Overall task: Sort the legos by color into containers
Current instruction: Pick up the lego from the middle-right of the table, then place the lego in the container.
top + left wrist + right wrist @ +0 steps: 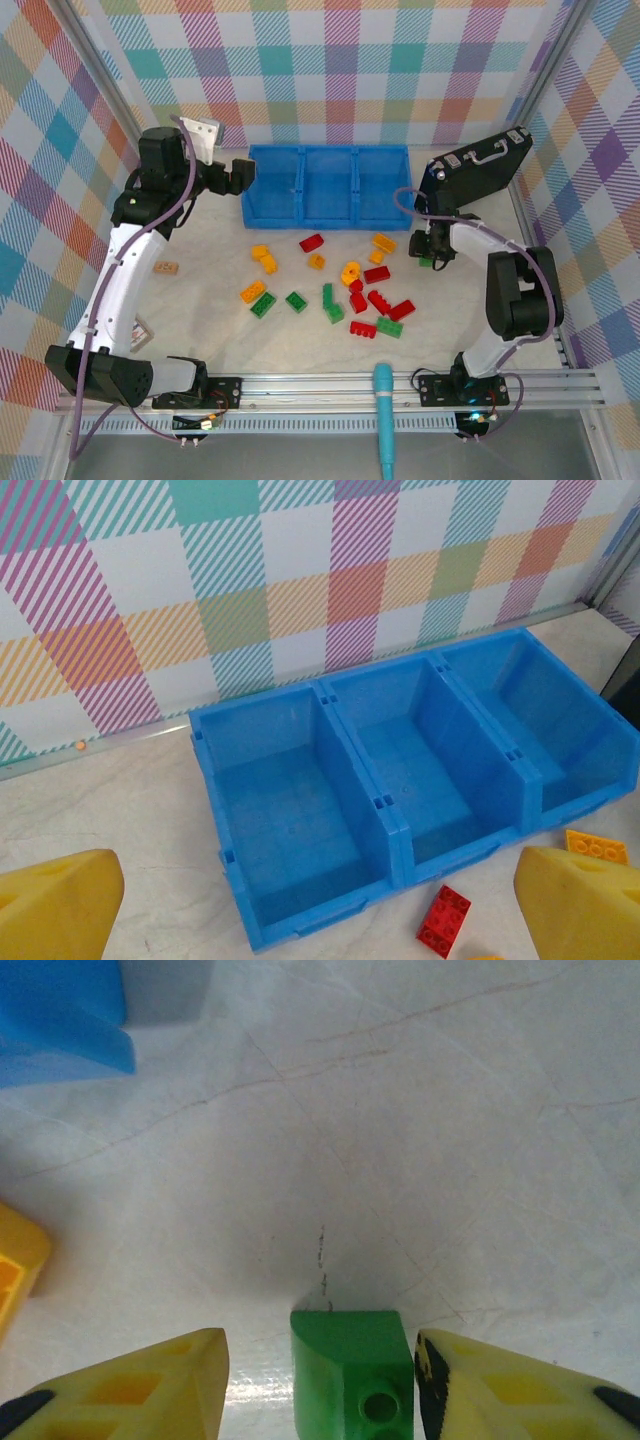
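The pale, marbled table (200, 320) carries a blue bin (325, 220) at twelve o'clock and a black case (480, 165) at two. Red, yellow-orange and green legos (377, 275) lie scattered about the centre, one green brick (428, 262) apart at three o'clock. A lone tan brick (166, 268) sits at nine.

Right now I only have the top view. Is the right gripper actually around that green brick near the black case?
Observer: Yes. On the right wrist view, the green brick sits between the fingers of the right gripper. It is against one finger with a gap at the other, so not clamped yet.
Operator: Left gripper holding anything?
Observer: No. On the left wrist view, the left gripper is wide open with nothing between its fingers, facing the blue bin.
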Tool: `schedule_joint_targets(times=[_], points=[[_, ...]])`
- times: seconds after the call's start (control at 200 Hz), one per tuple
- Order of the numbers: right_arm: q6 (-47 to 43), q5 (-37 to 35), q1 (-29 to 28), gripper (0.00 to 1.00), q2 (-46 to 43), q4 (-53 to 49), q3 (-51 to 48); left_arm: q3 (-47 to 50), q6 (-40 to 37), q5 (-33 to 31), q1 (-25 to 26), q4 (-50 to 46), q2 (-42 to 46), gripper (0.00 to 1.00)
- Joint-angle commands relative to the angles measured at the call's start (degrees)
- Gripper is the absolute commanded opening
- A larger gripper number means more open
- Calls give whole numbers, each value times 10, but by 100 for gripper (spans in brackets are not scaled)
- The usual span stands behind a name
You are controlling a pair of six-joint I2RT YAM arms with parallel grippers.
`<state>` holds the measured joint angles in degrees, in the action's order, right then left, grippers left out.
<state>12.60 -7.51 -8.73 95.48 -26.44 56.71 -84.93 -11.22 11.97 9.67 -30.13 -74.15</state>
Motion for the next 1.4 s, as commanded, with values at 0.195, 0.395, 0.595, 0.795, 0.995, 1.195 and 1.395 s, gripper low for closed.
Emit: schedule_joint_targets(times=[0.195,0.395,0.595,0.795,0.995,1.195,1.395], points=[[-25,-17,-4,46,36,-43,16,6,-14,2,10,-19,2,100],[-28,-11,-4,35,45,-48,18,11,-22,-6,13,-20,2,100],[-46,-6,-16,27,10,-111,56,12,-29,-15,14,-24,8,100],[-74,-9,-63,27,-29,-200,182,49,-49,-27,16,-1,56,100],[-105,-61,-111,29,18,-180,285,104,-60,-58,16,1,104,100],[-125,-48,-113,28,123,-152,385,158,-27,-120,15,-10,159,100],[-129,-47,-114,28,227,-171,487,172,-6,-104,16,-66,166,100]])
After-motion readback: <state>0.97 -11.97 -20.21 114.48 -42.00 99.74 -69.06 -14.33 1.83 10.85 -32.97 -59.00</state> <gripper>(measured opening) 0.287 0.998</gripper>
